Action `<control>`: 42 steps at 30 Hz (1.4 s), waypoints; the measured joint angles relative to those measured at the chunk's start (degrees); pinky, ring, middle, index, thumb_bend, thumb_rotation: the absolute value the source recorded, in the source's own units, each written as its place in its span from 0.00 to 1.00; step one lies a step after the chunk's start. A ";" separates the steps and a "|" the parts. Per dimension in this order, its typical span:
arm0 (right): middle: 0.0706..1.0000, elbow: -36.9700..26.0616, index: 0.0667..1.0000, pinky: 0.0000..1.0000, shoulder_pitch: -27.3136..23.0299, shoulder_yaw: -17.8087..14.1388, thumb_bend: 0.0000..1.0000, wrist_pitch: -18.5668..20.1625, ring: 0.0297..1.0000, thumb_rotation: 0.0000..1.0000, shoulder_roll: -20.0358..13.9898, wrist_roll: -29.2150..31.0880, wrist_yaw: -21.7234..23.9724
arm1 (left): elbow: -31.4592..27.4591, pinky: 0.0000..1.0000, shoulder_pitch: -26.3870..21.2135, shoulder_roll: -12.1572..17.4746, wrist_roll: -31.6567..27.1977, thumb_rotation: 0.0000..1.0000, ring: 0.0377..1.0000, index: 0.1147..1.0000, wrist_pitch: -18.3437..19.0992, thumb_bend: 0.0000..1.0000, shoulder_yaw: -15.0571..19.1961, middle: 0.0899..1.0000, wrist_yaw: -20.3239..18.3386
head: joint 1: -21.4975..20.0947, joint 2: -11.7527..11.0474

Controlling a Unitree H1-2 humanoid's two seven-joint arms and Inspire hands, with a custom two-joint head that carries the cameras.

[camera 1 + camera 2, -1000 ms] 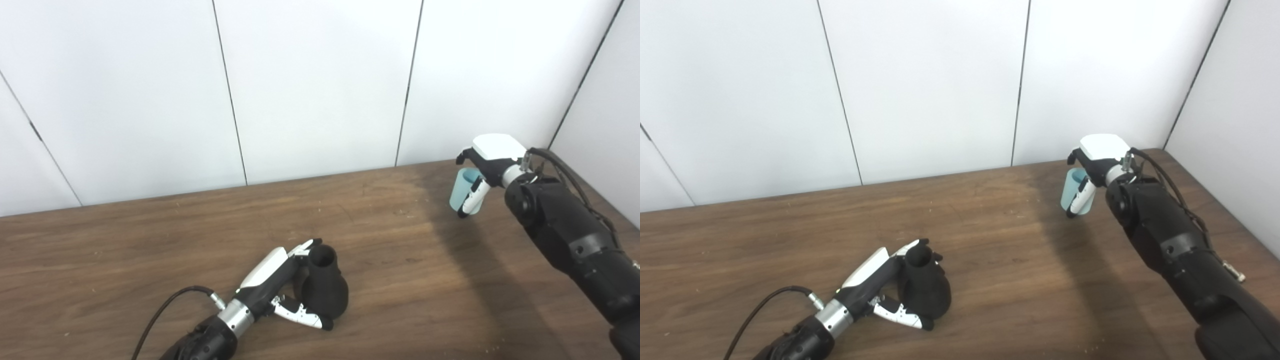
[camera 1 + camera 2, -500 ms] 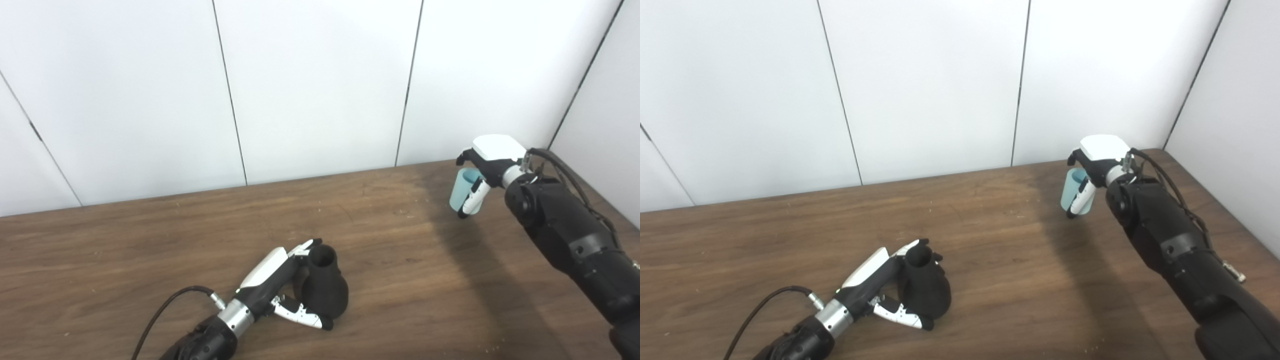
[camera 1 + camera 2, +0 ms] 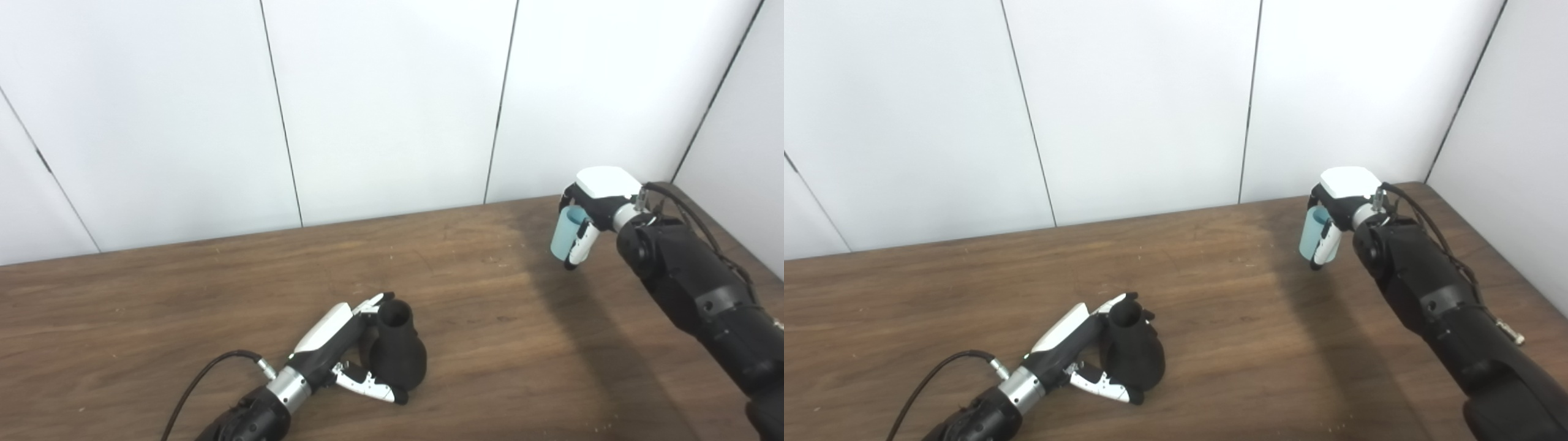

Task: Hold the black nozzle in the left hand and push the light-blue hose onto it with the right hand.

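the left hand (image 3: 343, 358) lay low on the wooden table (image 3: 153, 306) near its front edge, fingers and thumb curled around the black nozzle (image 3: 397, 355) and closed on it; the nozzle stood with its wide bulb on the table and its open narrow mouth upward, tilted slightly. well apart, near the table's far right corner, the right hand (image 3: 591, 211) was closing around the light-blue hose (image 3: 562, 233), a short tube roughly upright, with fingers on either side of it. whether the hose's lower end touched the table could not be told. a black cable (image 3: 202, 373) ran from the left wrist. white wall panels (image 3: 392, 104) stood behind.
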 measured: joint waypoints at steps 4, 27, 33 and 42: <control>0.48 0.24 0.55 0.40 -0.08 0.00 0.82 -0.64 0.44 0.19 0.00 0.14 0.00 | -0.01 1.00 0.00 0.01 0.00 0.06 0.99 0.41 0.00 0.52 0.00 0.79 0.00 | -0.09 0.09; 0.34 0.08 0.45 0.26 -0.09 -0.02 0.52 -3.66 0.30 0.14 -0.02 2.18 0.03 | -0.04 1.00 0.01 0.04 0.00 0.06 0.99 0.41 0.01 0.52 -0.01 0.79 0.00 | 0.09 0.35; 0.31 -0.78 0.45 0.20 0.22 -0.03 0.52 -5.37 0.25 0.14 -0.06 2.51 0.02 | -0.24 1.00 0.07 0.07 0.00 0.06 0.99 0.41 0.13 0.52 -0.04 0.79 0.00 | 0.26 0.62; 0.29 -10.53 0.45 0.16 2.03 -0.46 0.51 -7.10 0.22 0.14 -1.48 3.57 1.01 | -0.82 1.00 0.23 0.18 0.01 0.06 0.99 0.41 0.47 0.52 -0.12 0.79 0.00 | 0.44 0.88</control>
